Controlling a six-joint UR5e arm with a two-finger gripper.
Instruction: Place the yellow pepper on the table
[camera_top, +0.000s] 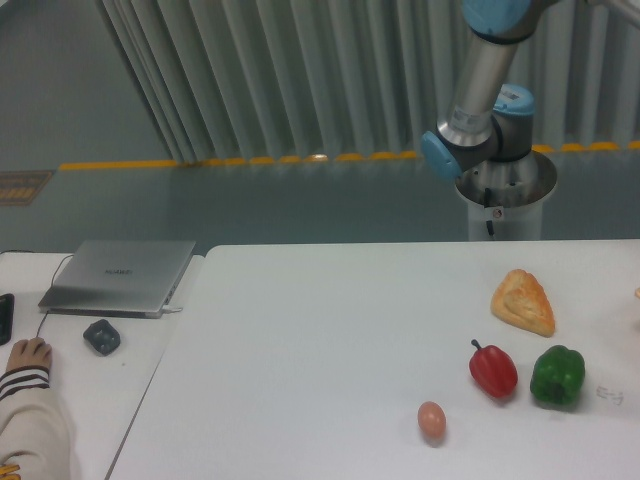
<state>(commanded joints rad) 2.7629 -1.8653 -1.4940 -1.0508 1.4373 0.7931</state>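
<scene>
A: Where is the end effector, open or closed?
B: Out of shot; only the arm rises past the surface's far edge.
A: The yellow pepper?
B: Not visible. Near the right edge sit a red pepper, green pepper, bread; an egg lies toward the front edge.

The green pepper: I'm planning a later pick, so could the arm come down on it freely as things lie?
Probably yes. The green pepper sits apart from the red pepper, with nothing above it. The gripper is out of view, so its state is unknown.
</scene>
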